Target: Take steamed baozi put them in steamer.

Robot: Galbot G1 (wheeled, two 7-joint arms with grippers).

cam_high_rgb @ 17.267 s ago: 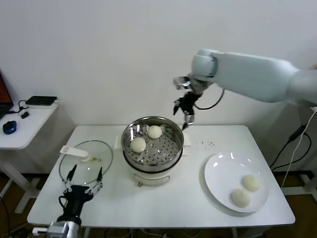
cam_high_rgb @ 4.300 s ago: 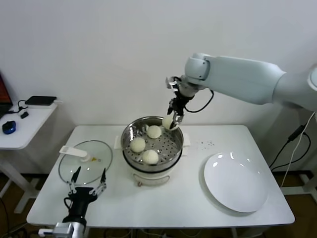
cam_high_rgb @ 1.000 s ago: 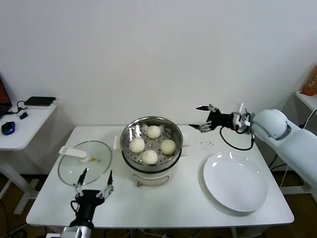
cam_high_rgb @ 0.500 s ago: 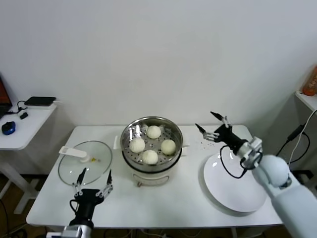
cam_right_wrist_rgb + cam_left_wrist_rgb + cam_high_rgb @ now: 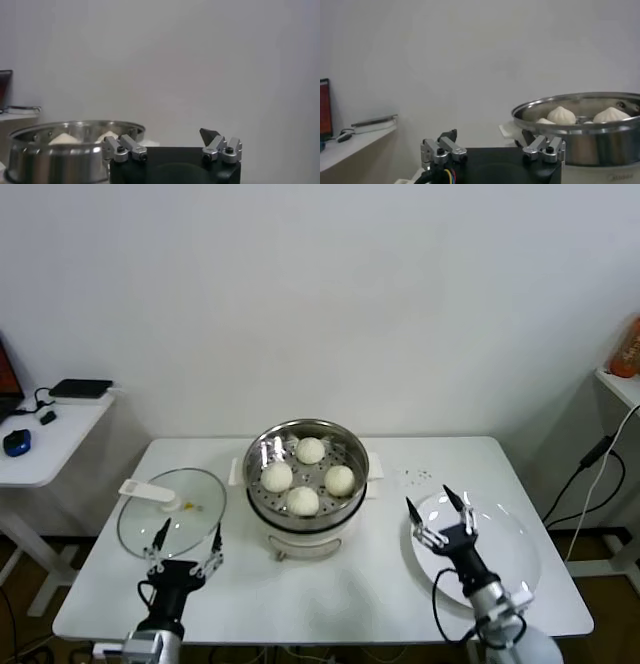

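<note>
- While all four steamed baozi point(image 5: 305, 476) are sitting inside the steamer point(image 5: 307, 446), both arms are held raised at the table's near edge.
- Right gripper point(image 5: 440, 512) is hovering right of the steamer, over the white plate point(image 5: 510, 536), fingers spread wide and holding nothing.
- Left gripper point(image 5: 185, 541) is idling left of the steamer, by the glass lid point(image 5: 172, 510), also released and gripping nothing.
</note>
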